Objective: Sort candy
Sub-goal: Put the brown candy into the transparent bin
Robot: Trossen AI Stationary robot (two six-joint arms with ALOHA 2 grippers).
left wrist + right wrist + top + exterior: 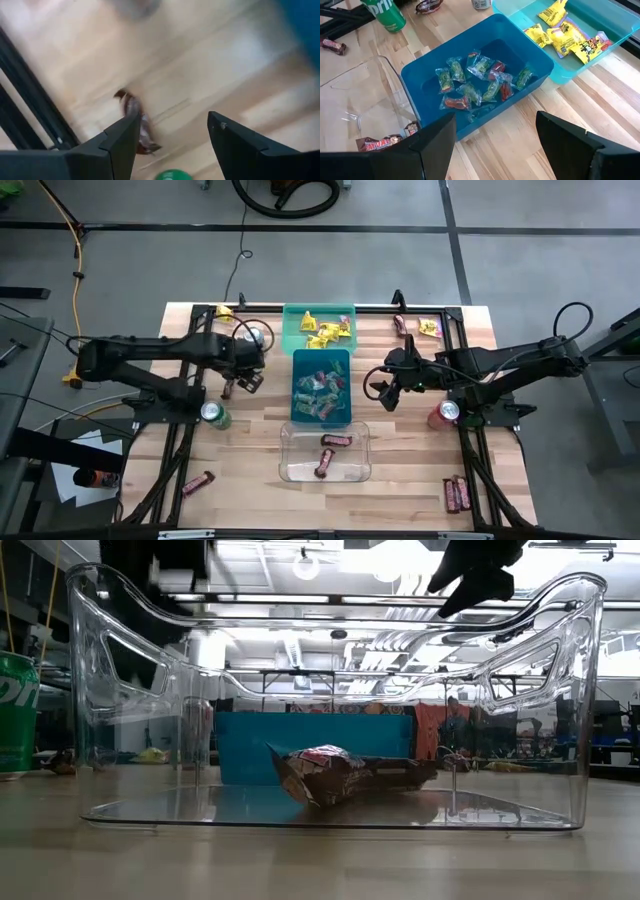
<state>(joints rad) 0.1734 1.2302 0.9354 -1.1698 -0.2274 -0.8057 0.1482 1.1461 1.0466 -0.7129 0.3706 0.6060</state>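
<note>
I am lowering my left jaws (pixel 170 135), spread wide, toward the dark red-brown wrapped bar (pixel 137 122), which is off to the left finger's side; right jaws (pixel 495 135) are waiting spread.

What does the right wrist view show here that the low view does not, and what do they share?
Only the right wrist view: the green and red wrapped sweets inside the dark blue plastic bin, the yellow candy packets in the teal bin, and the open right gripper over the wooden table.

Only the low view: the room behind the table with its ceiling lights.

Both: the clear plastic bin holding dark red-brown candy bars, the blue bin and the green drink can.
</note>
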